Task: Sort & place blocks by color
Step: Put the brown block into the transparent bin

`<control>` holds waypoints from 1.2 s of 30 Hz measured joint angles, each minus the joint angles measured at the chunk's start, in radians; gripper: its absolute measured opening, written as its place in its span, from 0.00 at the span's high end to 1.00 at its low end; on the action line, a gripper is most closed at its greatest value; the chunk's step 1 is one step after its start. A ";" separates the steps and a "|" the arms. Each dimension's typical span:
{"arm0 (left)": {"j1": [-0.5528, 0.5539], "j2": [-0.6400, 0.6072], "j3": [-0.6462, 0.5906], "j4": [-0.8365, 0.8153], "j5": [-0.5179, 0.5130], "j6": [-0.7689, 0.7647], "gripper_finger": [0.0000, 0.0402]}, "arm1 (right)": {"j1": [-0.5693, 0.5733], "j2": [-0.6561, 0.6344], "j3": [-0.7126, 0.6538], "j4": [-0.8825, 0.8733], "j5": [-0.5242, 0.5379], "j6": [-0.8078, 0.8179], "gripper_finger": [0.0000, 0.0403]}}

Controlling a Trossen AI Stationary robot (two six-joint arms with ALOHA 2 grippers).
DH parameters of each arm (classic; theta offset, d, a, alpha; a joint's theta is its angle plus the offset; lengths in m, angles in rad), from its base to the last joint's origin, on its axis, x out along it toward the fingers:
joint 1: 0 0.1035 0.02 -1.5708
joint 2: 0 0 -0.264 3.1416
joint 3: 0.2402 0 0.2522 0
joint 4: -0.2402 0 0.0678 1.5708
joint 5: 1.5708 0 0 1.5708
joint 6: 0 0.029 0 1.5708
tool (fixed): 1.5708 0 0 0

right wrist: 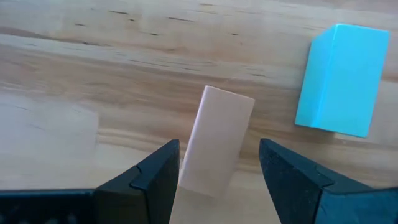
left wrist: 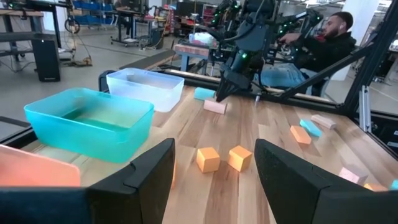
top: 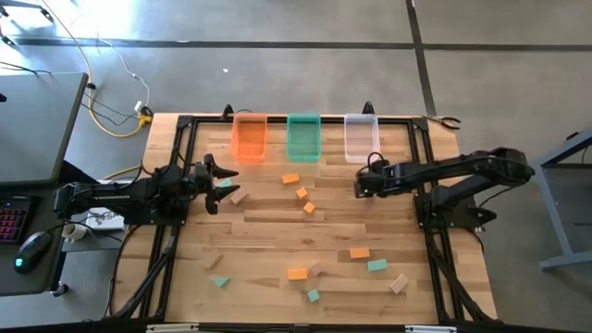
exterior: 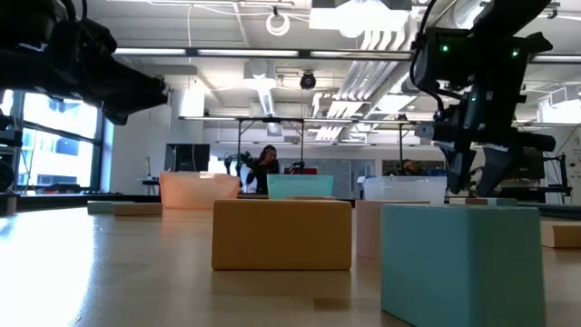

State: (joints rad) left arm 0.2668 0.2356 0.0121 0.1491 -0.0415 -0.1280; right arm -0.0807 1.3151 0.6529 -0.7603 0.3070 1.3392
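Three bins stand in a row at the far edge: orange (top: 248, 137), green (top: 303, 137) and clear (top: 361, 137). Small orange, teal and pale wood blocks lie scattered on the table. My right gripper (top: 362, 182) (right wrist: 219, 149) is open in front of the clear bin and points down, with its fingers on either side of a pale wood block (right wrist: 217, 140). That block lies flat on the table, with a teal block (right wrist: 342, 78) close beside it. My left gripper (top: 219, 176) (left wrist: 214, 180) is open and holds nothing, near the table's left side. Two orange cubes (left wrist: 208, 158) lie ahead of it. My right gripper comes down from above with one finger (right wrist: 155, 174) on each long side of the pale wood block (right wrist: 211, 168), which lies flat on the table. Whether the fingers touch the block, I cannot tell.
A teal block (top: 225, 184) and a pale block (top: 239, 196) lie just by my left gripper. Several more blocks lie toward the near edge, such as an orange one (top: 296, 274) and a teal one (top: 376, 265). A person (left wrist: 323, 43) sits beyond the table.
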 joint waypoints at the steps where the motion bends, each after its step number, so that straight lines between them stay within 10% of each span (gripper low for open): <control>1: 0.000 0.000 0.000 -0.001 0.000 0.000 0.47 | 0.000 0.013 0.000 0.000 0.000 0.007 0.48; 10: 0.000 0.000 0.000 -0.004 0.000 0.000 0.47 | 0.000 0.144 0.000 0.037 0.017 -0.014 0.50; 17: 0.000 0.000 0.000 -0.004 -0.046 0.000 0.47 | 0.000 0.169 0.002 0.069 0.015 -0.092 0.74; 36: 0.000 0.002 0.005 0.036 -0.104 0.097 0.47 | -0.048 -0.021 0.000 0.334 0.091 -0.416 0.74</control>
State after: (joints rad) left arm 0.2665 0.2375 0.0174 0.1852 -0.1455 -0.0311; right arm -0.1288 1.2939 0.6529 -0.4264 0.3978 0.9234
